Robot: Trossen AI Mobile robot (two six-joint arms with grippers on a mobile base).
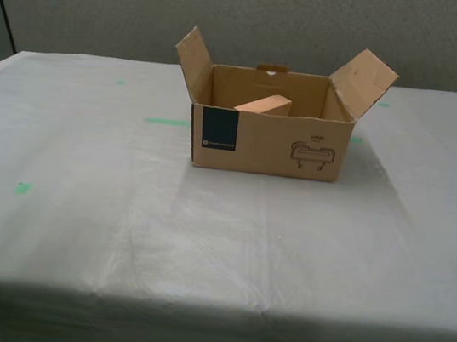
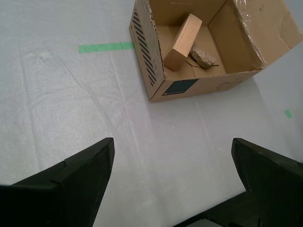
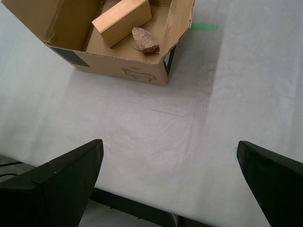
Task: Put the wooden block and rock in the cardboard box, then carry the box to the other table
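The cardboard box point(image 1: 268, 134) carries small print above its line drawing point(image 1: 312, 156) and pale print on its dark blue label point(image 1: 218, 129); both too small to read.

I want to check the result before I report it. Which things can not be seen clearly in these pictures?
- The rock: hidden in the exterior view by the cardboard box's front wall.
- The wooden block: only its top shows there.
- Label text and drawing on the box: too small to read.
- My first gripper and my second gripper: fingers cut off by the frame edge.
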